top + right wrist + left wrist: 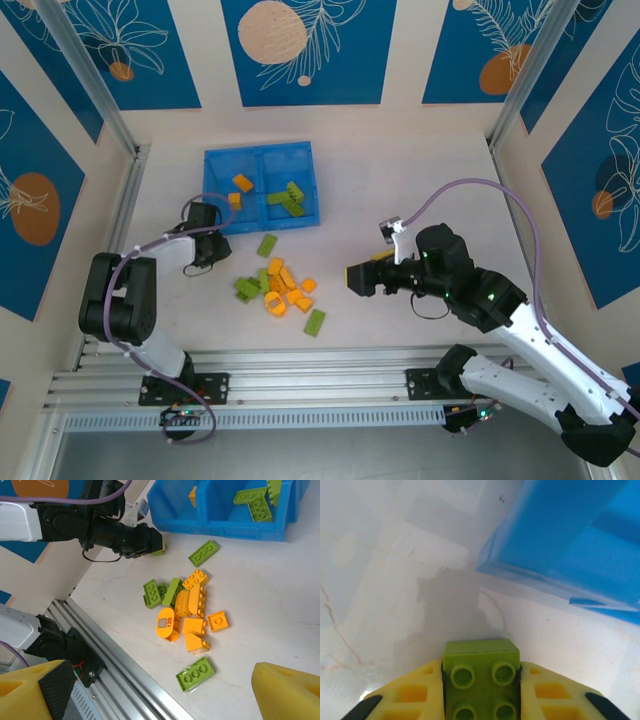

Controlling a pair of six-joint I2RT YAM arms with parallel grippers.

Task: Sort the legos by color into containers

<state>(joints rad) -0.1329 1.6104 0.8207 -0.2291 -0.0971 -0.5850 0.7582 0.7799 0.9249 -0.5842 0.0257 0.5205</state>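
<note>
Legos [280, 285] in a loose heap; I count two orange legos [242, 182] in the tray [215, 162], one green lego [481, 662] pinched by my left gripper [481, 700]; right gripper [358, 278] spread.

Cropped at the frame edges
Left wrist view: the bottom edge cuts the green brick [481, 680] and the left tool's fingers [405, 696] clamping it; the blue tray [560, 545] runs off the upper right.

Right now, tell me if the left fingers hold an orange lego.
No, the left fingers clamp a green lego.
</note>
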